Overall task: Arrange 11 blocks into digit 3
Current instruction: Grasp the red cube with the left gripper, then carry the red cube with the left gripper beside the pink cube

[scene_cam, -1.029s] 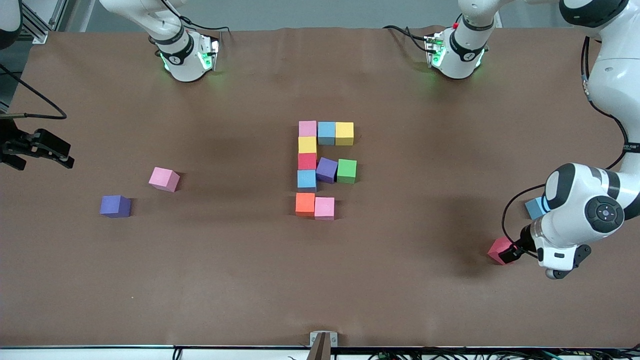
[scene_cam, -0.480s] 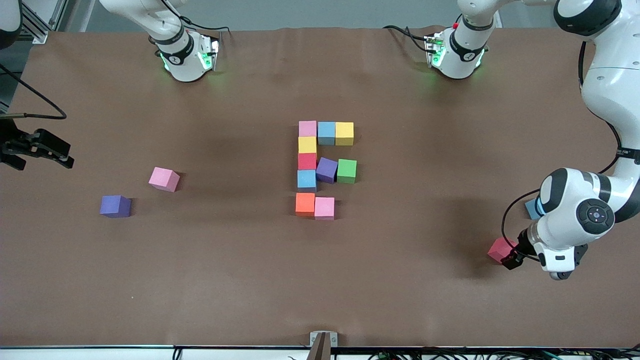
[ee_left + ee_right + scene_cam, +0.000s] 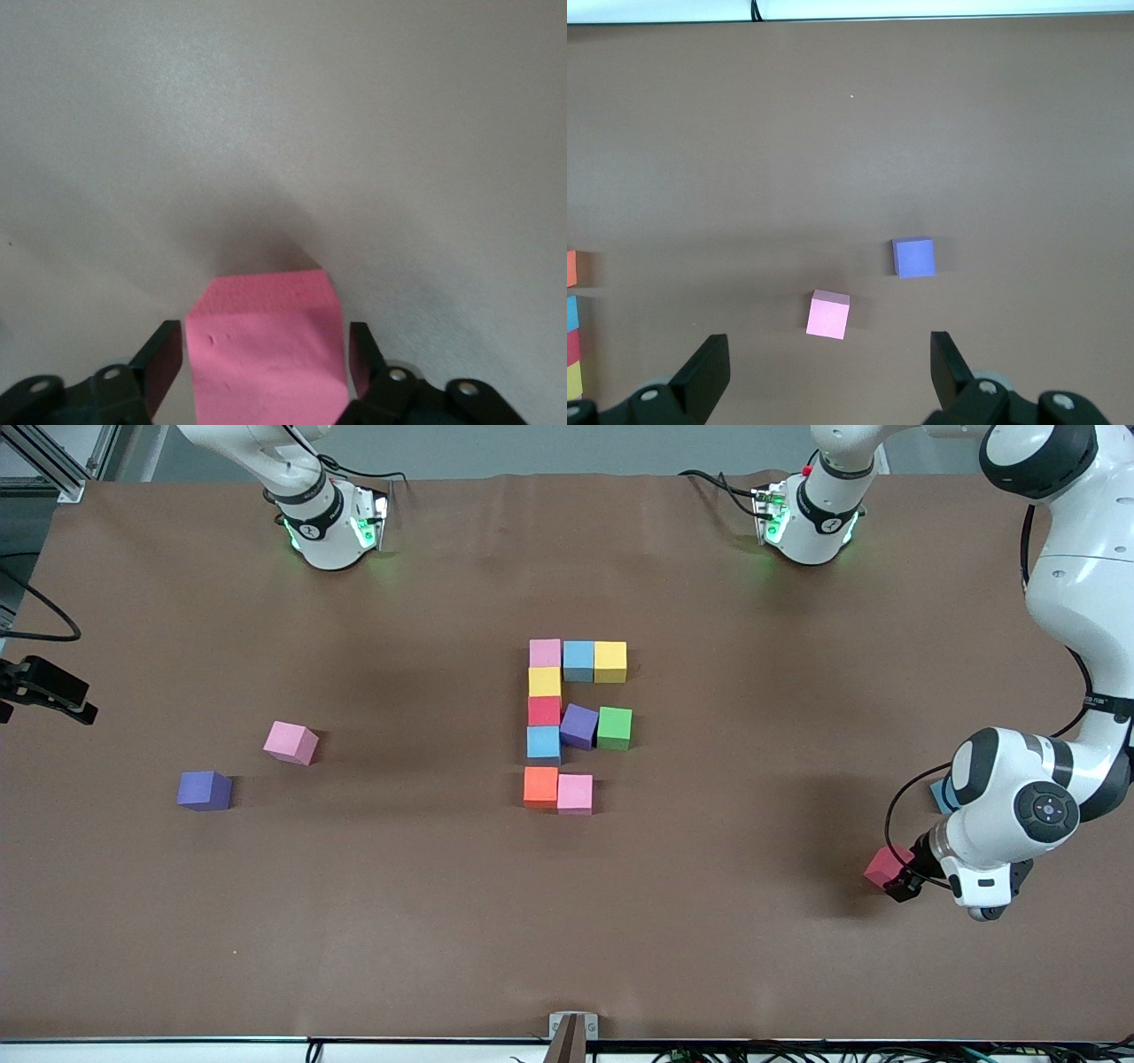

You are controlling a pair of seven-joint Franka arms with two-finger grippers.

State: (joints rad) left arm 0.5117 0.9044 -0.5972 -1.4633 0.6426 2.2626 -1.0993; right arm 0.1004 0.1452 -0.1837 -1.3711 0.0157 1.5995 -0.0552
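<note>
Several blocks sit together mid-table: a pink (image 3: 545, 653), blue (image 3: 578, 661) and yellow (image 3: 610, 662) row, then yellow, red, purple (image 3: 578, 726), green (image 3: 614, 728), blue, orange (image 3: 540, 786) and pink ones nearer the camera. My left gripper (image 3: 897, 879) is low at the left arm's end of the table. It is open, with its fingers on either side of a loose red block (image 3: 884, 864), which looks pink in the left wrist view (image 3: 266, 354). My right gripper (image 3: 75, 700) is open and empty, high over the right arm's end.
A loose pink block (image 3: 291, 742) and a purple block (image 3: 205, 790) lie toward the right arm's end; both show in the right wrist view, pink (image 3: 827, 314) and purple (image 3: 913, 258). A light blue block (image 3: 943, 795) is partly hidden by the left arm.
My left gripper has settled lower around the red block. My right gripper has drawn back toward the table's right-arm end.
</note>
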